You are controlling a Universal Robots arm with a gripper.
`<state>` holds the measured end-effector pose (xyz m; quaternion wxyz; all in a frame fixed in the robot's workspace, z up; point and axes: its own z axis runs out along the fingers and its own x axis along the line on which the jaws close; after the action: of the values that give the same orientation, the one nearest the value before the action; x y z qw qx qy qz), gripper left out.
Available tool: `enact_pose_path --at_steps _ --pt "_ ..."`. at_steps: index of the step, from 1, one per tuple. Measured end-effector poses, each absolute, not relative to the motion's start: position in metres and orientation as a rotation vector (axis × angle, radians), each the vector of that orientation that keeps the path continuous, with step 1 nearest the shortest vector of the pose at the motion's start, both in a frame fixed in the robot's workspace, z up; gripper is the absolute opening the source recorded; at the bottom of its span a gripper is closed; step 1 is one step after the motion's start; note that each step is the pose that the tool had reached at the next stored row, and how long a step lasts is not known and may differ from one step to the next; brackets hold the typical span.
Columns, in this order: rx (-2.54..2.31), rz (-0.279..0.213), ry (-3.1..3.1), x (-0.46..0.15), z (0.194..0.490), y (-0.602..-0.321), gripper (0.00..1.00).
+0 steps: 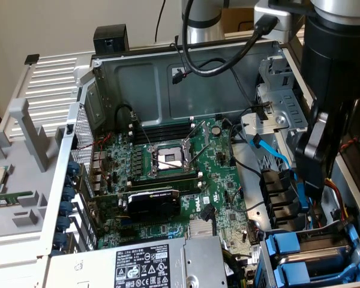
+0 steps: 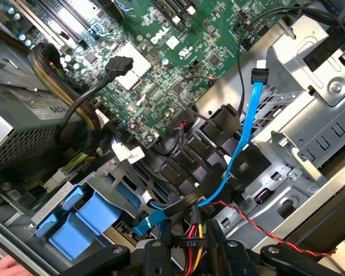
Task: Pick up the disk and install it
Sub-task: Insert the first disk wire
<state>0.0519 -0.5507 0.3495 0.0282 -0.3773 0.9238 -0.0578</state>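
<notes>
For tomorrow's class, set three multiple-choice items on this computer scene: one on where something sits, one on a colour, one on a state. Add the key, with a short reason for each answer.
1. The blue drive trays sit:
A) in the lower corner on the exterior view's right
B) in the upper corner on the exterior view's left
C) on the middle of the board

2. The flat data cable is:
A) red
B) white
C) blue

3. The computer case is:
A) shut by a side panel
B) open, with the motherboard exposed
C) wrapped in plastic

Key:
1 A, the trays lie low on the exterior view's right.
2 C, the cable is light blue along its length.
3 B, the green board lies in plain sight inside the walls.
</notes>
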Motion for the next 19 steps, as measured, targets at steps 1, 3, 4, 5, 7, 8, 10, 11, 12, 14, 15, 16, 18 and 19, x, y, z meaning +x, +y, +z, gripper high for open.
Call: enact_pose_path --at_steps 1,3,4,5,7,8,10,11,12,14,15,16,18,19 --pt "-1.165 -0.178 2.851 0.0519 0.3495 -0.5507 0.35" --pt "-1.165 -0.178 2.851 0.0519 0.3495 -0.5507 0.35" --pt "-1.165 -0.178 2.851 0.0519 0.3495 -0.5507 0.35" --pt "-1.165 -0.178 2.851 0.0519 0.3495 -0.5507 0.35" --pt "-1.165 -0.178 2.851 0.0519 0.3495 -0.5507 0.43" --pt "-1.165 -0.178 2.851 0.0519 0.3495 -0.5507 0.43" --pt "-1.165 -0.178 2.851 0.0519 0.3495 -0.5507 0.49" --pt "-1.165 -0.178 2.851 0.0519 0.3495 -0.5507 0.49" --pt "-1.165 -0.178 2.851 0.0519 0.3495 -0.5507 0.49" --pt "-1.165 -0.178 2.851 0.0519 0.3496 -0.5507 0.49" --pt "-1.165 -0.178 2.851 0.0519 0.3501 -0.5507 0.49" --pt "-1.165 -0.179 2.851 0.0519 0.3511 -0.5507 0.49" --pt "-1.165 -0.178 2.851 0.0519 0.3547 -0.5507 0.49" --pt "-1.165 -0.178 2.851 0.0519 0.3570 -0.5507 0.49"
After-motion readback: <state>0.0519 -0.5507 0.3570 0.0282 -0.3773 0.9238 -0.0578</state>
